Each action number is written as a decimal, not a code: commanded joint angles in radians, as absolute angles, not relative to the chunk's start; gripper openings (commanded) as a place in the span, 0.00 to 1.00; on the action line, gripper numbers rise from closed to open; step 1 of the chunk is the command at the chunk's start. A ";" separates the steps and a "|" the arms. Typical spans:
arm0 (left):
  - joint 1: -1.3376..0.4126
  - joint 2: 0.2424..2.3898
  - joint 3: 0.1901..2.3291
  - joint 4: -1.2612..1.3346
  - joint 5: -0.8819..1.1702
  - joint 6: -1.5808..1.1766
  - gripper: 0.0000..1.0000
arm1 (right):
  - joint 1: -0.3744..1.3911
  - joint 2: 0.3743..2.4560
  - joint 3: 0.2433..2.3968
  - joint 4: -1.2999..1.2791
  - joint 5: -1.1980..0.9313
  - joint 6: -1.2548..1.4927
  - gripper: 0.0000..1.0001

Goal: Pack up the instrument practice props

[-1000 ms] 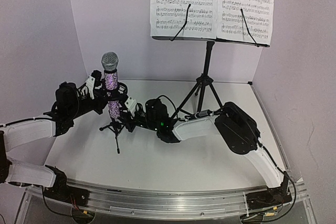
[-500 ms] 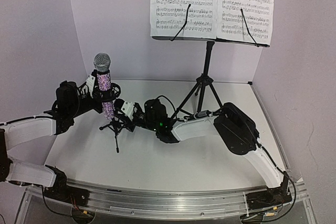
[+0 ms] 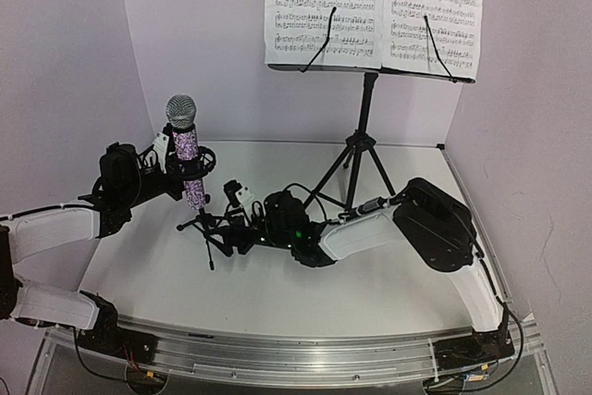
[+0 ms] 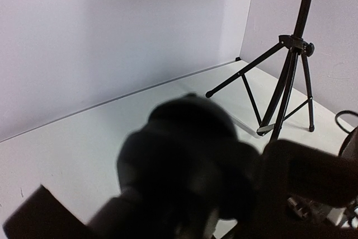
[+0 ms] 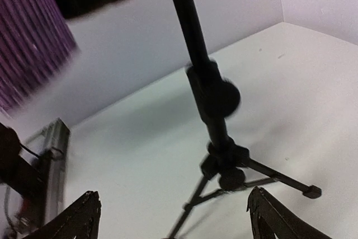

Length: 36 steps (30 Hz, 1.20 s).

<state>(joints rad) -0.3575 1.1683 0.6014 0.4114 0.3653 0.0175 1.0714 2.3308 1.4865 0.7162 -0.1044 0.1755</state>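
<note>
So on the far left, the left gripper (image 3: 176,166) is pinching the black ring clip around the microphone's purple glitter body, at least that's how it looks from the top camera. The left wrist camera is no help, it's dark blur up close, with the table and the music stand's legs clear behind. The microphone stands roughly upright, grey mesh head on top, above the back left part of the white table (image 3: 277,293). There's a black ring clip around its lower half.

Just right of and below that is the little black mic stand (image 3: 205,225), with its tripod feet on the table. In the right wrist view its pole runs up toward a dark blob next to the purple body, but I can't tell if the clip is attached to it.

The right gripper (image 3: 233,208) sits low, just beside the stand's legs. Its fingers are spread wide, with the tripod base between the fingertips (image 5: 85,212) and not touching them.

Further right, at the back, the tall music stand (image 3: 362,150) is on its own tripod. Two sheet music pages (image 3: 326,6) sit side by side on its shelf, each held by a thin black arm.
</note>
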 commanded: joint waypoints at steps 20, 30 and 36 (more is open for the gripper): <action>-0.367 1.174 0.639 0.450 0.383 -0.019 0.00 | 1.066 2.363 1.609 0.748 -0.046 1.531 0.50; -0.368 1.167 0.644 0.446 0.396 -0.011 0.00 | 1.043 2.410 1.695 0.750 -0.022 1.585 0.41; -0.367 1.170 0.654 0.443 0.402 -0.017 0.00 | 1.037 2.458 1.758 0.746 -0.053 1.640 0.37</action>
<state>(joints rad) -0.3603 1.1816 0.6018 0.4194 0.3672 0.0177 1.0402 2.4141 1.7012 0.7249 -0.0489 1.5430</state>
